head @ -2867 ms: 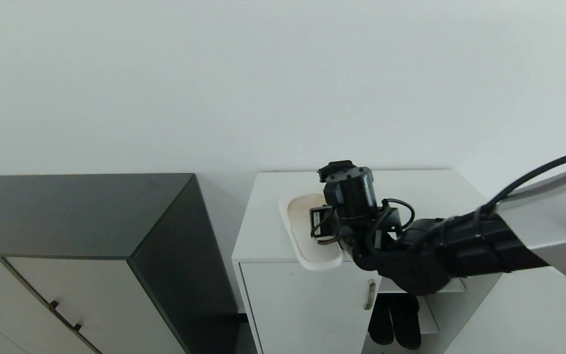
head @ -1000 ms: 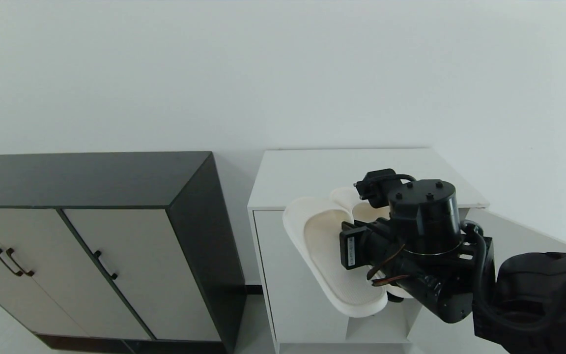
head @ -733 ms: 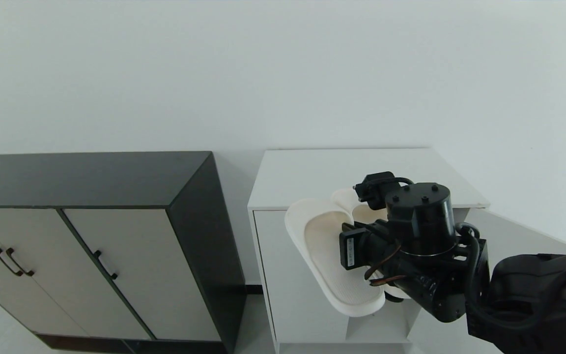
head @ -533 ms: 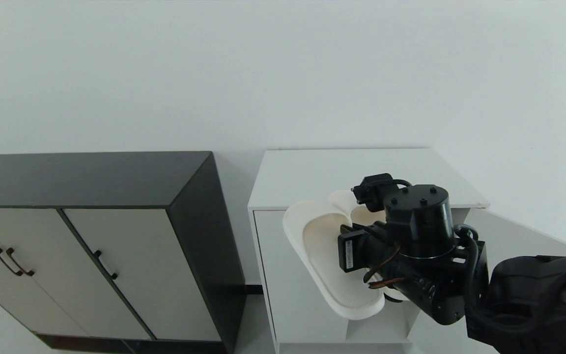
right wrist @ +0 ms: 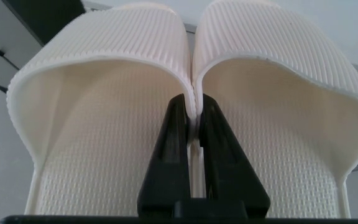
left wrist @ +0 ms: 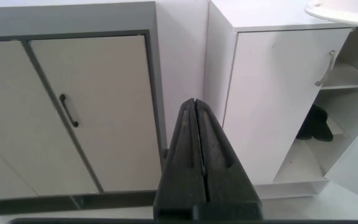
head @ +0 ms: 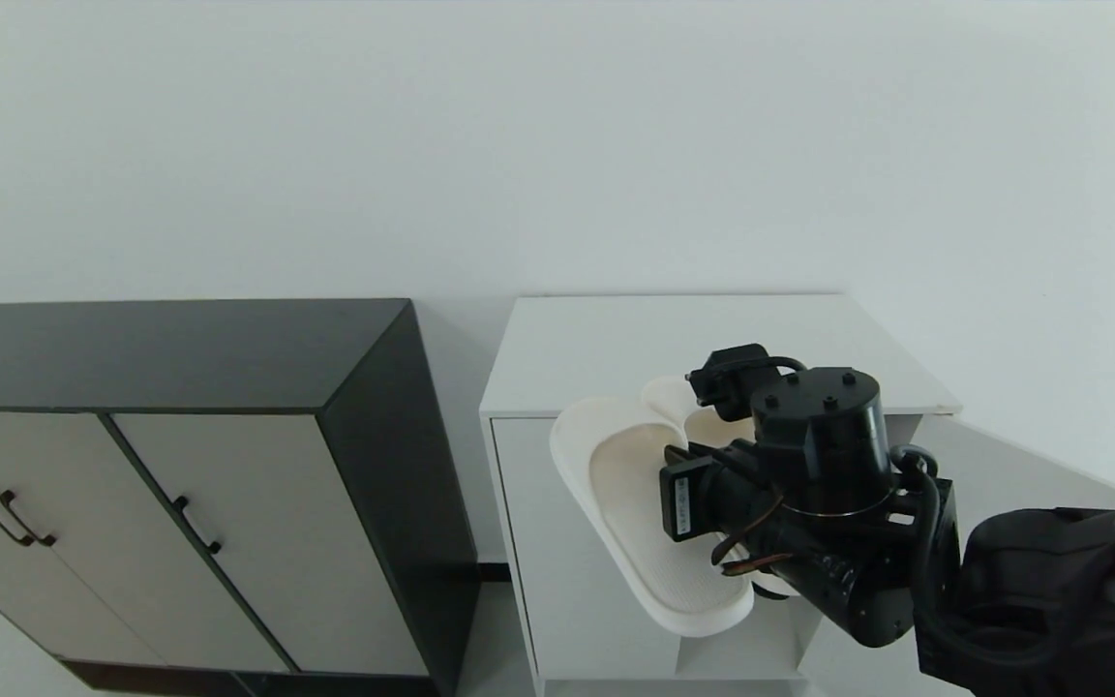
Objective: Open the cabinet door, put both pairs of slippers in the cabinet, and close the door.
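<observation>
1. From the head view, the right arm (head: pixel 814 455) hides much of the white slippers (head: pixel 616 484) and the fingers of the right pincer (right wrist: pixel 195 124).
2. The white cabinet (head: pixel 567 542) is cut off at 6 o'clock, its open side mostly covered.
3. The black slippers (left wrist: pixel 316 122) inside are too dim for detail.

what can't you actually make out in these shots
Black slippers: left wrist view, partly behind the cabinet door; count unclear.
Cabinet shelves: head view, covered by the right arm and white slippers.
Right gripper tips: right wrist view, buried between the slippers' straps.
Slipper heels: right wrist view, cut off by the edge.
</observation>
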Controlling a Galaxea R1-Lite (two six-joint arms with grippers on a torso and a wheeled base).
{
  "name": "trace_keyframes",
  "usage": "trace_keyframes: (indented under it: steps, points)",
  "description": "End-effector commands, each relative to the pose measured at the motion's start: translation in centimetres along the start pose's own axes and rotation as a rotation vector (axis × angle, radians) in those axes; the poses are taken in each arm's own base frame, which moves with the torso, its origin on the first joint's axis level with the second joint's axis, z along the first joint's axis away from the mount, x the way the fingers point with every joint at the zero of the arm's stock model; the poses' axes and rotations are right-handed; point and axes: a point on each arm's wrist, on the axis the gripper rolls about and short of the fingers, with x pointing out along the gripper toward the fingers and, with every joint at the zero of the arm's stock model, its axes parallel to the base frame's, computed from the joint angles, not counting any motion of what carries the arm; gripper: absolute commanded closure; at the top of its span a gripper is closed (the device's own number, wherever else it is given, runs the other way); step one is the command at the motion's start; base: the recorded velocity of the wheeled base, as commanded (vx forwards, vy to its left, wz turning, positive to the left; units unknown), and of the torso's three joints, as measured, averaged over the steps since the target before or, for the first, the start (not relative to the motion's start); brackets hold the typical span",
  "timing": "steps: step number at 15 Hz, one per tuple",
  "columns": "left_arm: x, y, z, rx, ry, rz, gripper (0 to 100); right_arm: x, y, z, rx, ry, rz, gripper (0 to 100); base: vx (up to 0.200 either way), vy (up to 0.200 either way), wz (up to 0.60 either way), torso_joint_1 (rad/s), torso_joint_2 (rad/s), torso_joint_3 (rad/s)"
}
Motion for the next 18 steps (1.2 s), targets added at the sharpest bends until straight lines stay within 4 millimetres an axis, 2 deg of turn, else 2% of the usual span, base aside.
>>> trace_keyframes:
  steps: [1,12,18]
  points:
    - [0.0,0.0,0.0,0.000,-0.001,0.000,100,0.0,-0.1,0.1,0.002,-0.002,0.000,100,0.000,-0.200,0.00,0.017,0.00,-0.002]
    - [0.0,0.0,0.0,0.000,-0.001,0.002,100,-0.5,0.1,-0.2,-0.007,0.007,0.010,100,0.000,-0.200,0.00,0.004,0.00,0.002]
    - [0.0,0.0,0.0,-0.002,0.001,0.000,100,-2.0,0.6,-0.2,-0.015,0.002,0.044,100,0.000,0.000,0.00,0.000,0.00,0.000]
